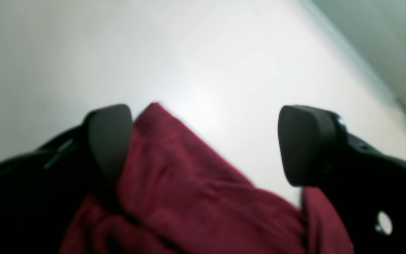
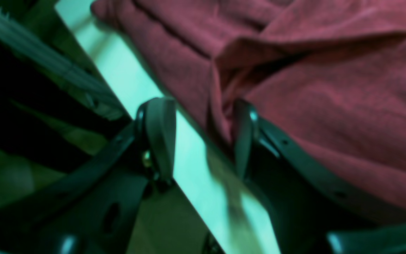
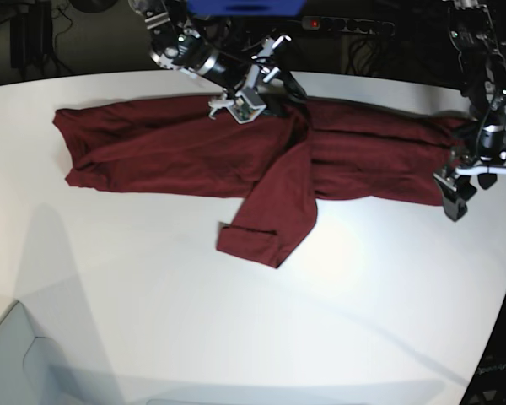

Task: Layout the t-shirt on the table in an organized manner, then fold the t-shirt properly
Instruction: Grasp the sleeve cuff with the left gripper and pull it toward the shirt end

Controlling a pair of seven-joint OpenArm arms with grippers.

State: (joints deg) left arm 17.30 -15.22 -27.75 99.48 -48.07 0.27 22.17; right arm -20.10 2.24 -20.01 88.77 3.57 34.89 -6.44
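Where t-shirt [image 3: 236, 148] sprawls — white table [image 3: 261, 312], curved edge.

The t-shirt [image 3: 194, 152] lies spread along the far half of the table [image 3: 320, 321], running from 9 to 3 o'clock. One sleeve [image 3: 274, 211] hangs toward 6 o'clock from its middle. The right gripper [image 3: 266, 89] sits at its 12 o'clock edge, the left gripper [image 3: 465, 192] at its 3 o'clock end.

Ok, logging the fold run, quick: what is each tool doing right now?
Left tool: open, jaws empty, held above the t-shirt's end.
Right tool: open, fingers hovering above the cloth, nothing gripped.
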